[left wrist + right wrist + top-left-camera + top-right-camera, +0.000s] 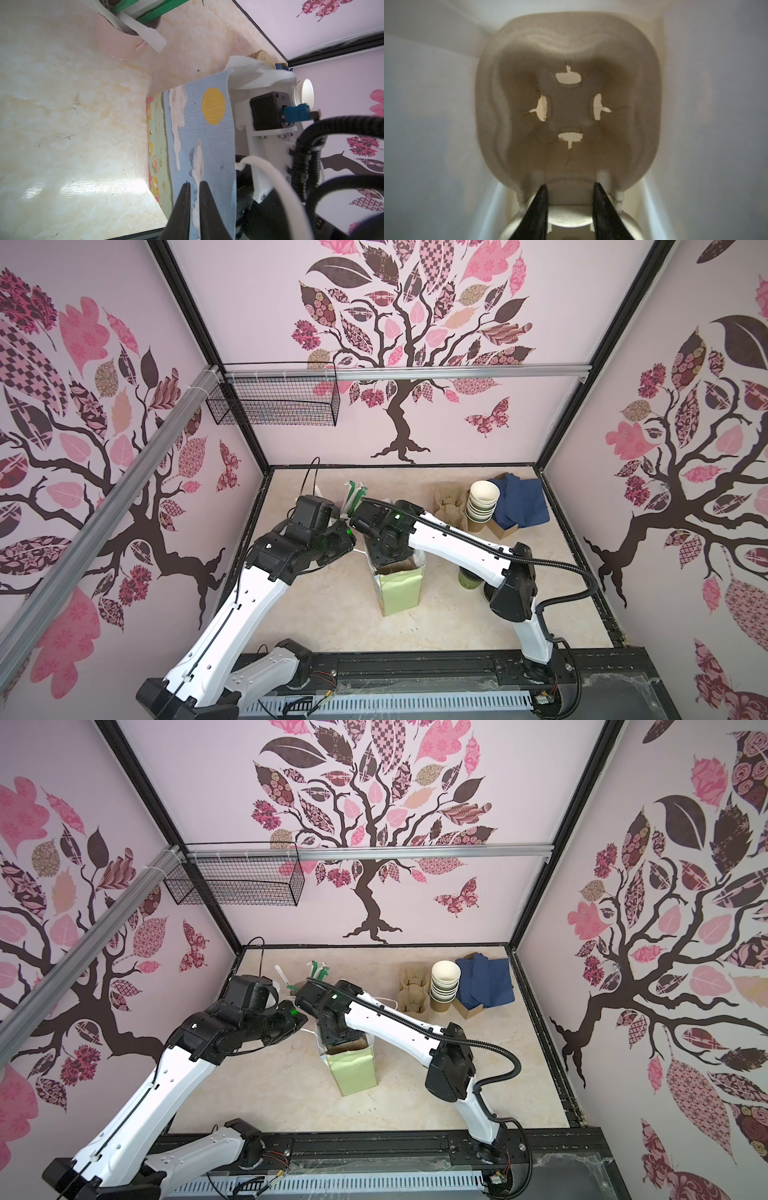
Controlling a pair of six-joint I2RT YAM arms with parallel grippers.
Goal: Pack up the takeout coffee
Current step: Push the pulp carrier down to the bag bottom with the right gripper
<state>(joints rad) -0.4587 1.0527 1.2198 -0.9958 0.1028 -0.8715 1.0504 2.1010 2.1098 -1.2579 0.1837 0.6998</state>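
Nearest me, the takeout coffee point(470, 580) sits on the desk point(332, 614) at about 3 o'clock from the paper bag point(401, 593), near it but not touching. Its long axis looks vertical, mouth end up. The right forearm covers the top, so I see only a slice of green wall with darker print and no lid.

The bag stands upright and open. The side facing me is pale green, and the side in the left wrist view has a painted sky and a yellow sun. The left jaws hang close to that painted side, all but closed, with nothing visible between them. The right jaws are down inside the bag, partly open astride the near ridge of a pulp carrier point(571, 110) they hold clear of the bag's bottom.

Farther back, at 11 o'clock from the bag, a pink cup point(118, 39) holds green and white wrapped sticks point(353, 491). At 1 o'clock are spare carriers point(449, 499), a stack of lidless cups point(482, 499) and a cardboard box point(505, 531) holding blue cloth point(521, 499).
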